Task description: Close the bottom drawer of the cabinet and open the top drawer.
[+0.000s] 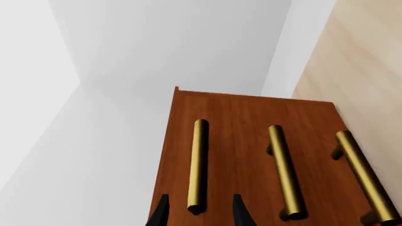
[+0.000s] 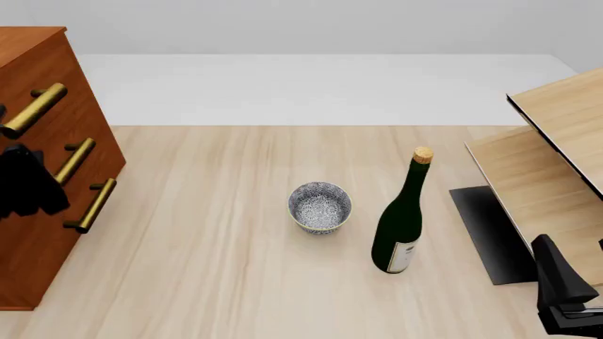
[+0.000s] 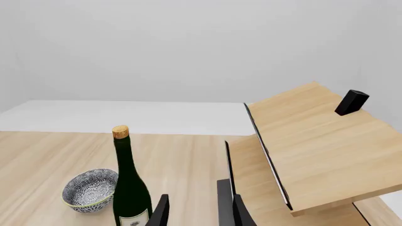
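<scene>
The reddish-brown cabinet (image 2: 28,42) stands at the table's left edge with three brass bar handles. Its three drawer fronts look flush in both views. In the left wrist view the top drawer (image 1: 179,136) has its handle (image 1: 198,160) running between my left gripper's fingers. That left gripper (image 1: 199,214) is open and sits close to the cabinet front (image 2: 28,183). The bottom drawer (image 2: 47,254) is lowest, with its handle (image 2: 94,205). My right gripper (image 2: 565,296) hangs open at the near right, holding nothing (image 3: 199,214).
A patterned bowl (image 2: 320,206) and a dark green corked wine bottle (image 2: 400,226) stand mid-table. Tilted pale wood panels (image 2: 556,141) with a dark sheet (image 2: 490,233) beneath them occupy the right side, close to the right gripper.
</scene>
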Robot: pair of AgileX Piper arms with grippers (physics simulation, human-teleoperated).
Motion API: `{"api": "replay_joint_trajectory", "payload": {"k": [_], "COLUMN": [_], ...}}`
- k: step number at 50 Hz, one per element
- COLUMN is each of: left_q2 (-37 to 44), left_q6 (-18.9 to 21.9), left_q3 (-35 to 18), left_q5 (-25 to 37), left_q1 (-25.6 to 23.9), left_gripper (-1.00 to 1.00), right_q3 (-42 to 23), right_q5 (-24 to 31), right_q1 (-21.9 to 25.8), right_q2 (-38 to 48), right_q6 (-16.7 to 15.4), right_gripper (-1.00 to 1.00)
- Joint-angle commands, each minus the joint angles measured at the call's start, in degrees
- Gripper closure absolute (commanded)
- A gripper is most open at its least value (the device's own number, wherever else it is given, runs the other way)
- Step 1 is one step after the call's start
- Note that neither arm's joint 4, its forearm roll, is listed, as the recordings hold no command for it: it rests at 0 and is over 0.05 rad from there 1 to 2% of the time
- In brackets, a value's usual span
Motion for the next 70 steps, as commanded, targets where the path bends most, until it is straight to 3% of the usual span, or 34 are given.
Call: {"api": "replay_joint_trajectory", "payload": {"k": [1, 33, 34, 51, 70], "left_q2": [2.4, 7.4, 7.6, 8.5, 5.7], "left_q6": [0.2, 0.0, 0.2, 1.1, 2.5], "left_q3": [-2.1, -4.9, -4.7, -3.7, -2.1], "left_q5": [-0.5, -1.6, -1.8, -5.0, -5.4], "left_q1": [1.4, 3.1, 3.2, 2.7, -1.8], "left_gripper": [-1.00, -1.00, 1.00, 1.00, 1.00], "right_q3": [0.0, 0.1, 0.1, 0.1, 0.0], "right_q5": [-0.1, -0.2, -0.2, -0.2, -0.2], "right_q1": [0.0, -0.2, -0.2, -0.3, -0.8], "right_q2": [0.0, 0.0, 0.0, 0.0, 0.0], "right_q6": [-0.2, -0.3, -0.3, -0.2, 0.0], "right_gripper": [-1.00, -1.00, -1.00, -1.00, -1.00]}}
